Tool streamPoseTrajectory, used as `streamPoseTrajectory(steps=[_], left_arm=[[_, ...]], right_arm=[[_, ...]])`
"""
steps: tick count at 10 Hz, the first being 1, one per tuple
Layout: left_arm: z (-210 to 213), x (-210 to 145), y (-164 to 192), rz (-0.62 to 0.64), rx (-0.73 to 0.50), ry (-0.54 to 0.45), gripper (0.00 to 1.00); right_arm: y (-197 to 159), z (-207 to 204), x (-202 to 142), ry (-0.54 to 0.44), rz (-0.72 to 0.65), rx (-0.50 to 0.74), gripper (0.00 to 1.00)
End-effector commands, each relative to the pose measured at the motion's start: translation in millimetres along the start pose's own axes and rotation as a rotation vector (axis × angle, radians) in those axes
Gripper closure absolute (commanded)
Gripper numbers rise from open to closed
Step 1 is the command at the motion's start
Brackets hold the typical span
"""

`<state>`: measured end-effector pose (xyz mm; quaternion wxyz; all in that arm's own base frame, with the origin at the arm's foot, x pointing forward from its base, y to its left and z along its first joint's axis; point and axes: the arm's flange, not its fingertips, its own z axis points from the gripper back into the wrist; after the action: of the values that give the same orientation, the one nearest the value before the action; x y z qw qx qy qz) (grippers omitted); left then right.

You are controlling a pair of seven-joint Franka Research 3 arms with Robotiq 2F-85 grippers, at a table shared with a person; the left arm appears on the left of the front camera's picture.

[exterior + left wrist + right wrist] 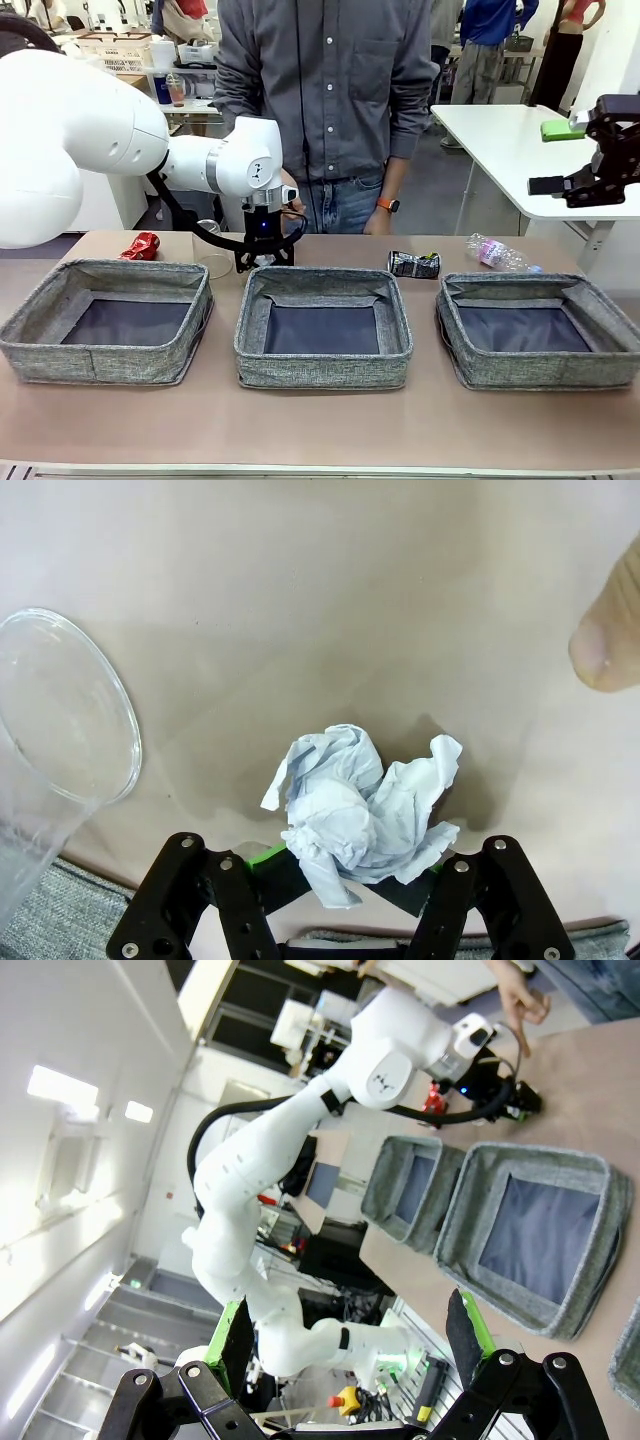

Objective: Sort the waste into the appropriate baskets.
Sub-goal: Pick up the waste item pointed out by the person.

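Three grey woven baskets (322, 370) in a row across the middle of the table (320, 430), clear gaps between them. Just beyond the far wall of the middle basket (322, 298), left gripper (262, 258) (345, 865) down at the surface, jaws clamped on crumpled white tissue (360, 810), paper bulging out past the green pads. Just beside it on the left, clear plastic cup (212, 255) (60, 710), open rim turned toward the wrist camera. Further left, behind the far wall of the left basket (100, 360), crushed red can (141, 246). Behind the gap between the middle basket and the right basket (545, 370), crushed dark-silver can (414, 264); near the table's far right corner, clear plastic bottle (495, 252) on its side. Person's fingertip (608, 640) close to the tissue, apart from it. Off the table's right edge, right gripper (555, 157) (352, 1345) raised high, well apart from the waste, fingers spread wide.
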<state>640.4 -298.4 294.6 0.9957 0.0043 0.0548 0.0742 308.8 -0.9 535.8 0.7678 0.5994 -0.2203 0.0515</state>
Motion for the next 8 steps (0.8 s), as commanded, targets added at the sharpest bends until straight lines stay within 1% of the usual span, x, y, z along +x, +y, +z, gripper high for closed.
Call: streamPoseTrajectory(steps=[1,2,4,7,8], left_arm=[[0.7,-0.8,-1.6,0.024,0.059,-0.012,1.0],[3.2,-5.6,-3.1,0.014,0.066,-0.023,1.0],[17.2,-28.0,-8.3,-0.013,0.096,-0.071,1.0],[29.1,-49.3,-11.6,-0.033,0.114,-0.109,1.0],[34.5,-56.3,-12.0,-0.038,0.118,-0.108,1.0]], right_arm=[[-0.2,-2.4,3.3,-0.011,0.024,0.022,0.0],[-0.2,-2.4,3.3,-0.011,0.024,0.022,0.0],[-0.2,-2.4,3.3,-0.011,0.024,0.022,0.0],[-0.2,-2.4,3.3,-0.011,0.024,0.022,0.0],[-0.2,-2.4,3.3,-0.011,0.024,0.022,0.0]])
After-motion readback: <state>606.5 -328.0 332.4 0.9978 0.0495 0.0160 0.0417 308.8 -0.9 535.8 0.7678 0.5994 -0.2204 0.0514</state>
